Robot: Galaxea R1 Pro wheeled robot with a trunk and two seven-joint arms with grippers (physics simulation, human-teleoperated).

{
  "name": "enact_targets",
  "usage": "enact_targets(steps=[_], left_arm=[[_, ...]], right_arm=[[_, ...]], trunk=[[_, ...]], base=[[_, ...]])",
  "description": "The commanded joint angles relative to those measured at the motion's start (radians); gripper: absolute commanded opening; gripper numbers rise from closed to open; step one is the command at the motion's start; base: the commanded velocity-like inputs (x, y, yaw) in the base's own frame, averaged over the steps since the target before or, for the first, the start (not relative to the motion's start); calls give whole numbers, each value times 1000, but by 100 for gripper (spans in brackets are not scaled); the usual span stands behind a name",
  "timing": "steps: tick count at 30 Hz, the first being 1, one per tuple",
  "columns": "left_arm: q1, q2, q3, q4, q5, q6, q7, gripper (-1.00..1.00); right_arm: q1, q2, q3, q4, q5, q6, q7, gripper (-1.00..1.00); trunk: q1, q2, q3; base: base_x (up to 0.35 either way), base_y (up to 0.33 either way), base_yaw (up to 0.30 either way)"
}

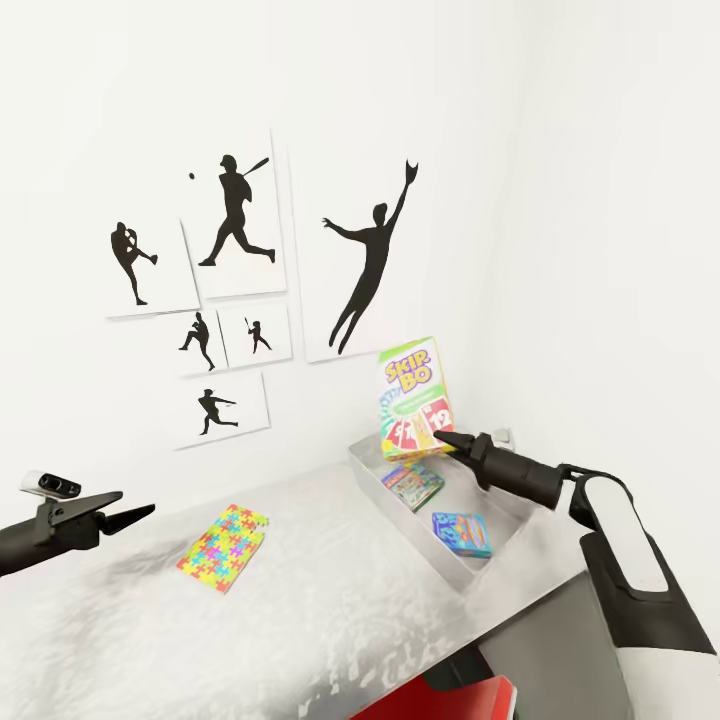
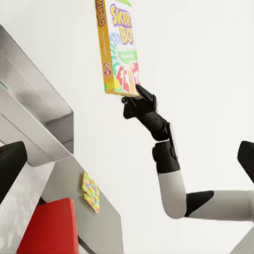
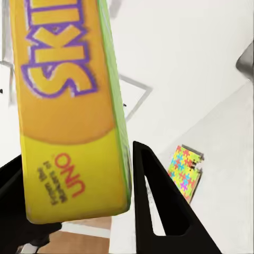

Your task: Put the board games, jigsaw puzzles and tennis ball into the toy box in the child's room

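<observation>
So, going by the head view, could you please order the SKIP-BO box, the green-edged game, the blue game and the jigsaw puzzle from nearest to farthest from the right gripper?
1. SKIP-BO box, held in the right gripper.
2. Green-edged game, in the toy box just below it.
3. Blue game, in the box, toward the robot.
4. Jigsaw puzzle, on the table toward the robot's left.

Right arm (image 1: 640, 560): white glossy shell over black joints, tapering to black pointed jaws; left arm (image 1: 30, 540) black, carrying a small grey camera block (image 1: 52, 485); red base panel (image 1: 440, 700) below.

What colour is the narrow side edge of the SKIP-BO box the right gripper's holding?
Yellow, with purple-outlined lettering, on the SKIP-BO box; clearest in the right wrist view.
</observation>
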Motion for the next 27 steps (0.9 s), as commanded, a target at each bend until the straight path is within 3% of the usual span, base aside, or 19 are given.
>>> enact_targets(steps=[1, 4, 8, 12, 15, 18, 20, 23, 27], left_arm=[[-2, -3, -5, 0, 6, 11, -2, 100], [-2, -24, -5, -3, 4, 15, -2, 100], [-3, -84, -6, -8, -18, 23, 8, 100], [-9, -195, -4, -17, -51, 64, 67, 100], [-13, -299, -3, -28, -61, 111, 190, 100], [-45, -349, 0, -58, -62, 161, 290, 100], [-73, -368, 2, -93, -58, 189, 332, 100], [-90, -390, 4, -126, -52, 204, 355, 100], [-95, -398, 6, -136, -51, 209, 361, 100]], right_arm=[[-29, -21, -4, 38, -21, 4, -11, -100], [-74, -100, -5, 161, -24, 4, -13, -100], [-92, -170, -5, 350, -24, 4, -14, -100], [-105, -231, 7, 413, -24, 4, -14, -100], [-108, -268, 39, 428, -23, 4, -14, -100], [-109, -289, 68, 441, -22, 4, -14, -100], [-110, -296, 79, 446, -20, 4, -14, -100], [-111, -300, 107, 446, -16, 4, -14, -100], [-113, -301, 154, 446, -15, 4, -14, -100]], trunk=[[1, -3, -3], [1, -3, -3], [1, -3, -3], [1, -3, -3], [1, -3, -3], [1, -3, -3], [1, -3, -3], [1, -3, -3], [1, -3, -3]], base=[[0, 0, 0], [0, 0, 0], [0, 0, 0], [0, 0, 0], [0, 0, 0], [0, 0, 0], [0, 0, 0], [0, 0, 0], [0, 0, 0]])
